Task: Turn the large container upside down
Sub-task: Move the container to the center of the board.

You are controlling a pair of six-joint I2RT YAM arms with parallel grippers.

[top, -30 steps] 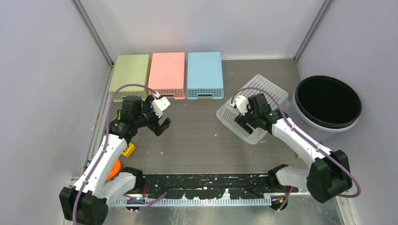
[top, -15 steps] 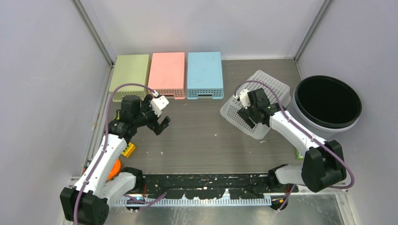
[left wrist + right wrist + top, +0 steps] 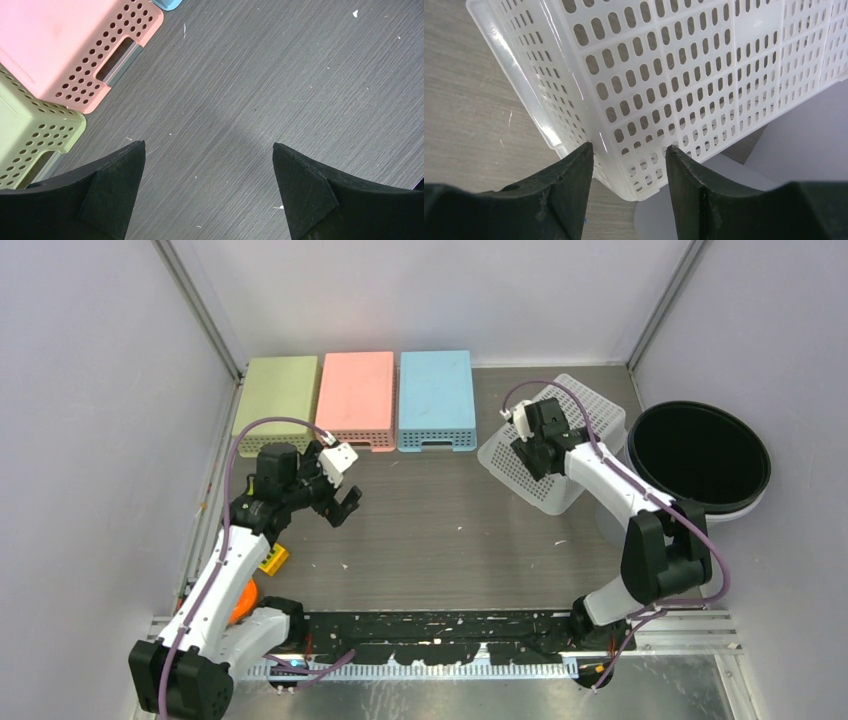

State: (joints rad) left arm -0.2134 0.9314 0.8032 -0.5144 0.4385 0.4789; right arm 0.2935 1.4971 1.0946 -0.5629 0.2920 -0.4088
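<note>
Caught after the flip, as the container is pushed into place. Has the large white container [image 3: 598,418] upside down, flat on the counter [image 3: 450,540], just beside the black tub [image 3: 700,450], on the tub's side nearest the middle of the counter. Shows a broad slotted face, seemingly the base, up toward the overhead camera, with a side wall sloping down to the counter below it. Holds the right gripper [image 3: 533,455] partly open at the container, pinching nothing. In the wrist view, sets the gripper [image 3: 629,150] about half open, one finger on each side of the corner, and so reads as merely alongside the plastic rather than clamped on it. Keeps the left gripper [image 3: 340,508] out of the job, well apart from the tub across the counter. Spreads that gripper [image 3: 209,150] wide over bare wood grain, grasping nothing. Leaves three smaller baskets face down along the far edge, running away from the tub: blue [image 3: 436,390] nearest it, then pink [image 3: 356,395], then green [image 3: 276,390]. Counts as done: grasp made, container lifted off its flat rest and turned mouth-down. Left to do: finish placing the container, minding the tub close by.
</note>
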